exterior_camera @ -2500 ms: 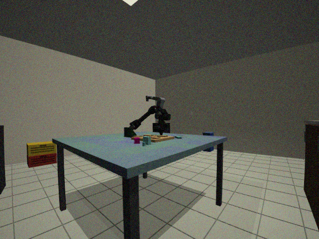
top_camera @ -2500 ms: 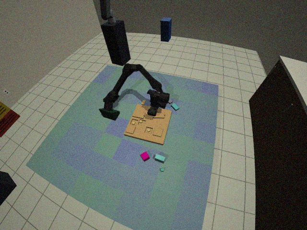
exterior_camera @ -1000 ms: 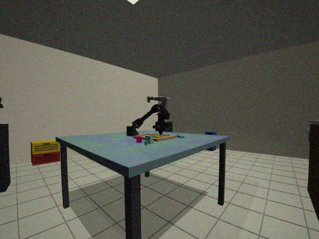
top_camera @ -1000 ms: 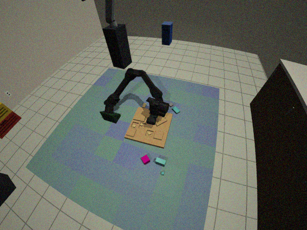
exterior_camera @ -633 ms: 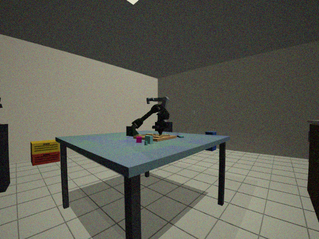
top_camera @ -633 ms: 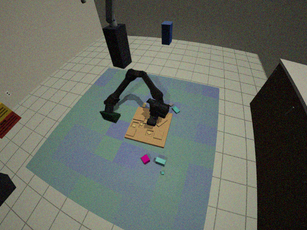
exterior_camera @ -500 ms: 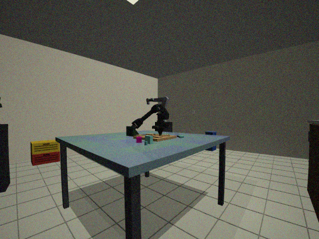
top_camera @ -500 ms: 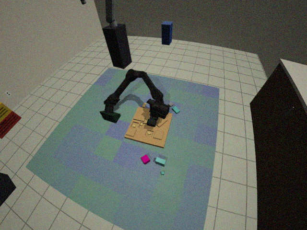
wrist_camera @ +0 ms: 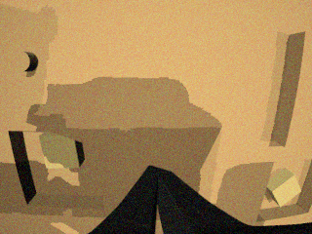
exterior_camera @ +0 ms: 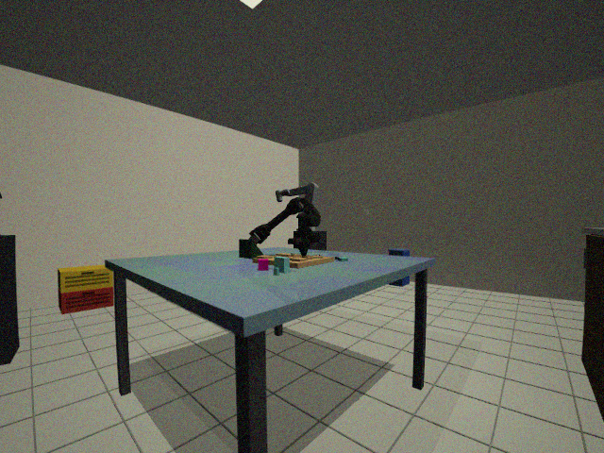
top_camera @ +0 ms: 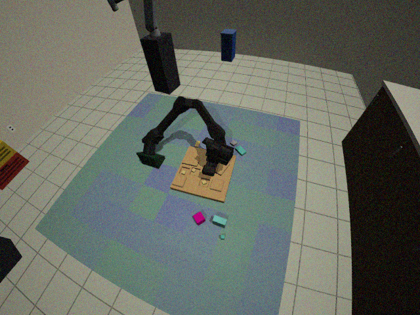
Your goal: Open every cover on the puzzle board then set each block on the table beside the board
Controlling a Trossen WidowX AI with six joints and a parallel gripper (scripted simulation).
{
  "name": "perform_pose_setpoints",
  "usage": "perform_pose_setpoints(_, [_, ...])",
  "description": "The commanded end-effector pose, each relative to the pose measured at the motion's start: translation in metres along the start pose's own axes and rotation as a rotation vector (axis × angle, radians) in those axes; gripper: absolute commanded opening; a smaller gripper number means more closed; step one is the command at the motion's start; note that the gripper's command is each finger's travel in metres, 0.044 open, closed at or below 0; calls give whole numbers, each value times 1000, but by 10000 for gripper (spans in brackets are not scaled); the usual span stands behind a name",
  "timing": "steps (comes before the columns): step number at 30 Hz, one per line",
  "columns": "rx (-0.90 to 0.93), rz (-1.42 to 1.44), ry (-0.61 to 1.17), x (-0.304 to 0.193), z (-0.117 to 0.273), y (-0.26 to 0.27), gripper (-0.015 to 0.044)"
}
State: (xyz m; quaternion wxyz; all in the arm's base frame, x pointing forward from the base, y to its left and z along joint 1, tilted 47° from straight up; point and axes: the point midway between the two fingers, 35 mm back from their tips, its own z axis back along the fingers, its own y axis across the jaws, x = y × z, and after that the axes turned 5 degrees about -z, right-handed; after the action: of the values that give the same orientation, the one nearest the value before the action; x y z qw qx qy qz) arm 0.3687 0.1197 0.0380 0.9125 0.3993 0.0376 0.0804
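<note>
The gripper (top_camera: pixel 207 172) (exterior_camera: pixel 304 254) (wrist_camera: pixel 155 172), narrow, its fingers together with nothing between them, points down over the wooden board (top_camera: pixel 200 194) (exterior_camera: pixel 311 263) (wrist_camera: pixel 239 29). In the wrist view, one pale block (wrist_camera: pixel 58 150) lies left of the fingertips, in shadow, and another pale block (wrist_camera: pixel 285 187) lies to their right, inside a well. Both look nearly square, so neither shows a clear long axis; a dark groove (wrist_camera: pixel 288 90) beyond the right block runs roughly away from the gripper. The only arm near the board carries this gripper, so reach seems no issue; the next move probably turns on a sideways shift to a cover or block, though which one cannot be told.

Counted from the top view: one gripper, one board, three pale blocks on the board and one yellow piece (top_camera: pixel 197 144) just off its edge. At least three flat covers show, but the arm hides some of the board. Loose on the table: one magenta cube (top_camera: pixel 198 218) (exterior_camera: pixel 262 264), three teal pieces (top_camera: pixel 219 220) (exterior_camera: pixel 281 264) and one grey piece (top_camera: pixel 233 143).
</note>
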Motion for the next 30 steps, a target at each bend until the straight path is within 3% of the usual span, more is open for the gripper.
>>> perform_pose_setpoints(1, [-4,3,-2,5,1,-5,0])
perform_pose_setpoints(30, [-6,4,-3,26,11,-16,0])
